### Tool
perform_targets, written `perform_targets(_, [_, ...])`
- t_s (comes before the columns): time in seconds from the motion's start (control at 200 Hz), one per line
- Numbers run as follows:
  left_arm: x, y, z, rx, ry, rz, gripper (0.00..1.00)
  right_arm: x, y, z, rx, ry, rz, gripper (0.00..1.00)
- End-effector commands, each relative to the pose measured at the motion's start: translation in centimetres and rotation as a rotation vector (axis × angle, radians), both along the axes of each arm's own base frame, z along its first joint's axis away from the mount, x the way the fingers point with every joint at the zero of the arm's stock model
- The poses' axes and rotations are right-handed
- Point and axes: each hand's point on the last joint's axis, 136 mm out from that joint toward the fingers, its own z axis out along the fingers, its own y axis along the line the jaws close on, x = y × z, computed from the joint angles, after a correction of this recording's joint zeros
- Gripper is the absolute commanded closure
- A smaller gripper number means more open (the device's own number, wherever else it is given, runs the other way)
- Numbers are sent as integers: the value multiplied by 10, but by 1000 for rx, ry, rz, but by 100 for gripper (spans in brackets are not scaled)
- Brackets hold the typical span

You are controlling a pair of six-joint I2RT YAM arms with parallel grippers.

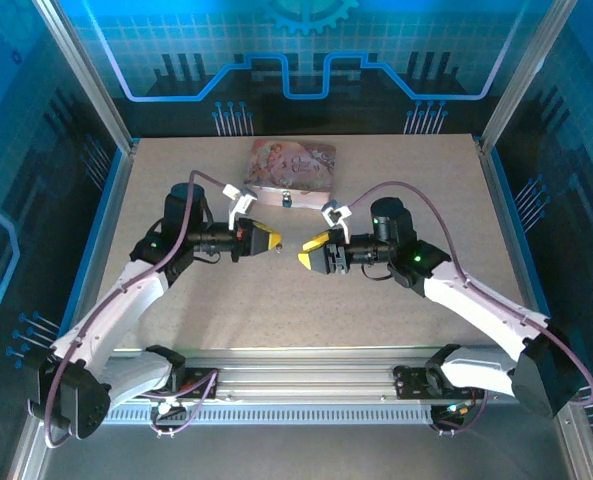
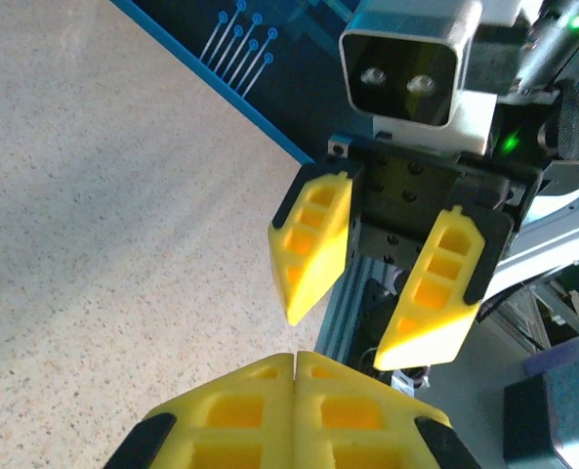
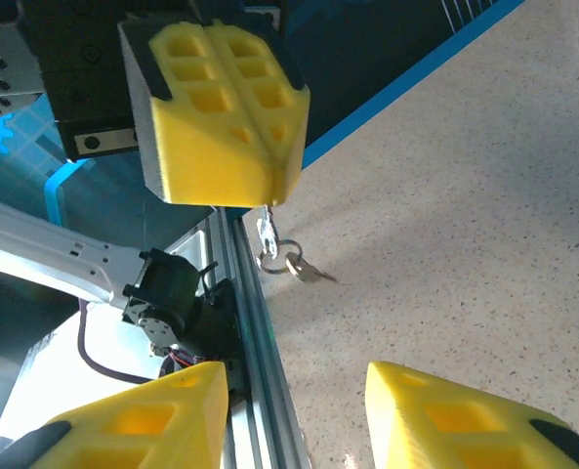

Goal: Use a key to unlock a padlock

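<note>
The key (image 3: 309, 269) is being dangled on its ring (image 3: 269, 256) from the tightly closed left gripper (image 3: 269, 191), above the counter (image 1: 176, 320). The padlock (image 1: 287, 199) is resting at the pink tin's (image 1: 291, 165) front edge. The right gripper (image 2: 340, 342) is being held open, empty, facing the left.

the key (image 3: 311, 271) on a key ring (image 3: 272, 256) in the pinch of the left gripper (image 3: 269, 195) (right gripper (image 3: 294, 391) agape)

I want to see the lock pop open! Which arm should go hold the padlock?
Right, probably. The right gripper is open and empty; the left gripper is shut on a key, with the ring hanging below it. The padlock sits by the tin, about as far from either.
</note>
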Motion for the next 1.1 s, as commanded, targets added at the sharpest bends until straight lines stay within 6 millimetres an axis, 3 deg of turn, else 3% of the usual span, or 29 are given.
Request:
perform_targets(0.0, [-14, -2, 1, 8, 19, -75, 100, -9, 2, 3, -14, -9, 52, 55])
perform_targets(0.03, [-15, -3, 3, 3, 23, -85, 100, -11, 6, 2, -13, -7, 67, 54])
perform_targets(0.07, [-16, -4, 4, -3, 30, -96, 100, -12, 12, 14, 5, -30, 88, 53])
perform_targets(0.27, [-24, -8, 8, -28, 49, -151, 100, -18, 39, 14, 5, -29, 163, 53])
perform_targets(0.505, [-28, -10, 6, -24, 59, -170, 100, -18, 48, 13, 12, -17, 193, 85])
perform_targets(0.645, [-30, -10, 7, -31, 60, -179, 100, -18, 49, 7, -3, -10, 195, 89])
perform_targets(0.73, [-31, -11, 10, -39, 59, -188, 100, -20, 49, 4, -3, -6, 205, 100])
perform_targets(0.89, [-23, -11, 14, -48, 54, -148, 100, -18, 51, 9, 44, 0, 198, 100])
perform_targets(0.985, [-17, -10, 17, -57, 43, -103, 59, -13, 53, 12, 79, 6, 172, 100])
perform_targets(1.04, [-12, -8, 18, -59, 36, -56, 49, -9, 53, 12, 91, 13, 155, 100])
perform_targets(1.096, [-7, -4, 18, -61, 30, -2, 45, -5, 53, 12, 100, 22, 140, 100])
